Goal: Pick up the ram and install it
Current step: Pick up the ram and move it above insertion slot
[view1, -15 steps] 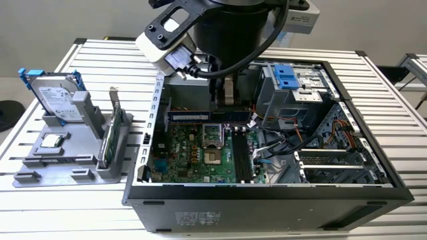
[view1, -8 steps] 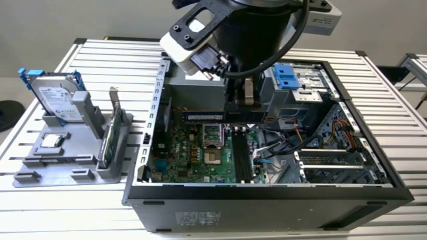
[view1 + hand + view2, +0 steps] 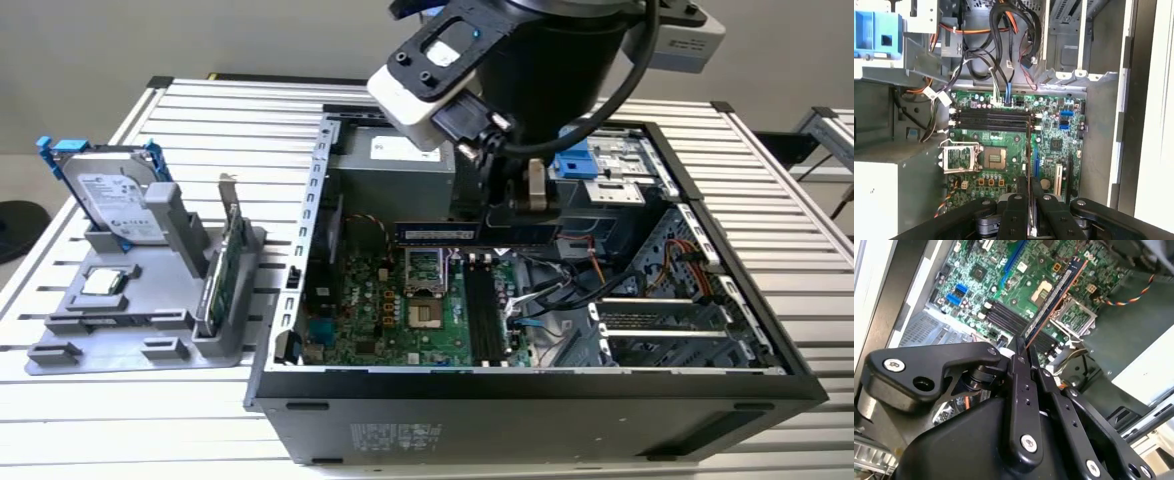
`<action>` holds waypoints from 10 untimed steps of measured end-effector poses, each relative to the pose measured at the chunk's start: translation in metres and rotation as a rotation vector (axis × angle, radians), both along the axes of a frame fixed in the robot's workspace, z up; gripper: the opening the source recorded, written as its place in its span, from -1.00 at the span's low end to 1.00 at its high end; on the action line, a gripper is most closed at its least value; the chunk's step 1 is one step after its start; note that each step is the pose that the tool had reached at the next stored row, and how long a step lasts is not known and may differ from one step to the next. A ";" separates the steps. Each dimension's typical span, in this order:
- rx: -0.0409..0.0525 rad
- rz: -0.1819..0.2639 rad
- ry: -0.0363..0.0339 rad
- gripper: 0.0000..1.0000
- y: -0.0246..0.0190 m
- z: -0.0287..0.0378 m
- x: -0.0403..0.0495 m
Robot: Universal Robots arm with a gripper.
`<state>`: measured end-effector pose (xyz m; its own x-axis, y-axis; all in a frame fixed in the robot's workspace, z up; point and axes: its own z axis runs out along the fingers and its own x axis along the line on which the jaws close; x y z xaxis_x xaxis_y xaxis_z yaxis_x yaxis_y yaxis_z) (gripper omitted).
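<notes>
1. The end effector (image 3: pixel 515 212) is closed on the ram (image 3: pixel 441 233), gripping it near the middle.
2. The ram hangs inside the open computer case (image 3: pixel 534 405), above the motherboard (image 3: pixel 387 315).
3. The ram lies crosswise to the black memory slots (image 3: pixel 991 120).

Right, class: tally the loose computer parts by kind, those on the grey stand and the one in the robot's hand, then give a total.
hard drive: 1
square silver chip: 1
card with metal bracket: 1
ram, held in the hand: 1
Total: 4
</notes>
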<state>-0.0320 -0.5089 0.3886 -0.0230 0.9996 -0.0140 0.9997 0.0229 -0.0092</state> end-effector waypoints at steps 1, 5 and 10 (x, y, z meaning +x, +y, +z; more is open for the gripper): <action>0.0000 0.000 0.0000 -1.00 0.0000 0.0000 0.0025; 0.0000 -0.002 0.0001 -1.00 0.0000 0.0000 0.0121; 0.0000 -0.004 0.0002 -1.00 0.0000 0.0000 0.0238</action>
